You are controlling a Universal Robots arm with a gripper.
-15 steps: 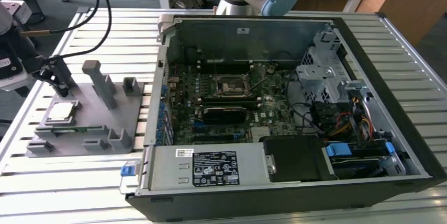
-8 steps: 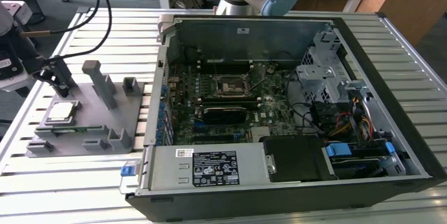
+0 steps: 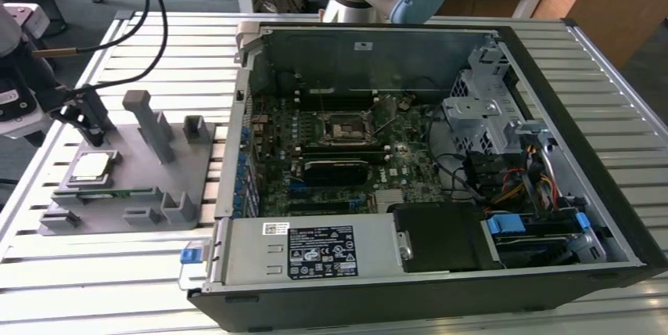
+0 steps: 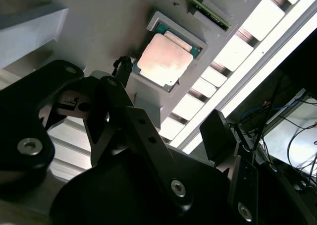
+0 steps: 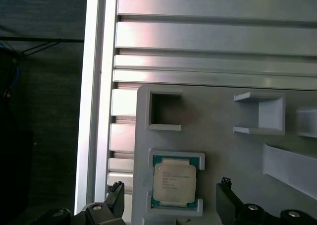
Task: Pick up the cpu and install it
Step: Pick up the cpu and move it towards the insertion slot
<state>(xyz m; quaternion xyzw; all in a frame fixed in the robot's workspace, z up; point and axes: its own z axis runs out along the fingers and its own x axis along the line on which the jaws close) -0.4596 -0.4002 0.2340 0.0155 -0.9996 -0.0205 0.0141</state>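
Exterior view, starting from its left: the cpu point(image 3: 89, 165) lies flat, silver lid up, in a shallow pocket of a grey holder point(image 3: 193, 167) that sits on the slatted metal counter point(image 3: 105, 288). It has not yet been lifted.

I judge the chip light, thin and stiff, with a slippery polished lid and a delicate underside. It is best taken by two opposite green edges with a gentle, level squeeze. The pocket has walls along two opposite ends and round the corners, which seems to leave the middle of its other two sides free for fingertips.

The pincer point(image 3: 89, 116) hangs over the holder, above the chip and, as far as I can see, apart from it. In the first wrist view its fingers point(image 5: 228, 200) stand wide apart and hold nothing. One tip is to either side of the pocket, with the chip about midway between them and lower down. The second wrist view shows the same straddle.

Just beside the chip, on the side nearer the exterior camera, a thin green memory stick point(image 3: 105, 192) lies in a slot of the holder.

Toward the exterior view's right an open computer case point(image 3: 611, 139) lies on its side. On its motherboard is the black socket point(image 3: 342, 127) with its metal frame, well apart from chip and pincer. I cannot tell whether that frame is open.
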